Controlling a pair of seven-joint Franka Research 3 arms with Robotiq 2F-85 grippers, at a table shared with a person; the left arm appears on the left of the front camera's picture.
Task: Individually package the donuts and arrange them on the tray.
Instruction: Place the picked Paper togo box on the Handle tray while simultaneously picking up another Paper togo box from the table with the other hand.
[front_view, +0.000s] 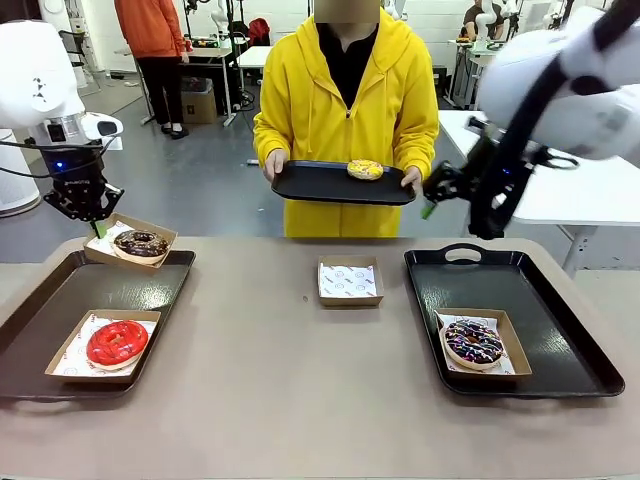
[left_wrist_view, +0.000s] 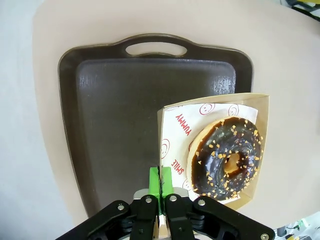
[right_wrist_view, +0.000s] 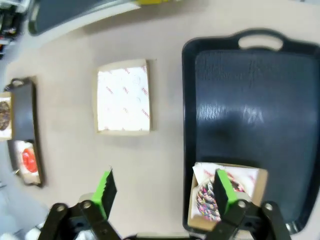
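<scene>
My left gripper (front_view: 98, 226) is shut on the edge of a cardboard box (left_wrist_view: 172, 150) that carries the chocolate donut (front_view: 140, 243) (left_wrist_view: 227, 157). The box hangs tilted over the far corner of the left tray (front_view: 60, 320) (left_wrist_view: 120, 105). On that tray, the red donut (front_view: 116, 343) (right_wrist_view: 28, 160) lies in its own box. The sprinkled donut (front_view: 473, 342) (right_wrist_view: 216, 196) sits boxed on the right tray (front_view: 540, 290) (right_wrist_view: 250, 110). A person holds a black tray (front_view: 310, 185) with the yellow donut (front_view: 365, 169) on it. My right gripper (front_view: 432, 202) (right_wrist_view: 165, 192) hangs open in the air beside that tray.
An empty paper-lined box (front_view: 350, 281) (right_wrist_view: 123, 97) stands mid-table between the two trays. The person in a yellow hoodie stands at the far edge. The front of the table is bare tan surface.
</scene>
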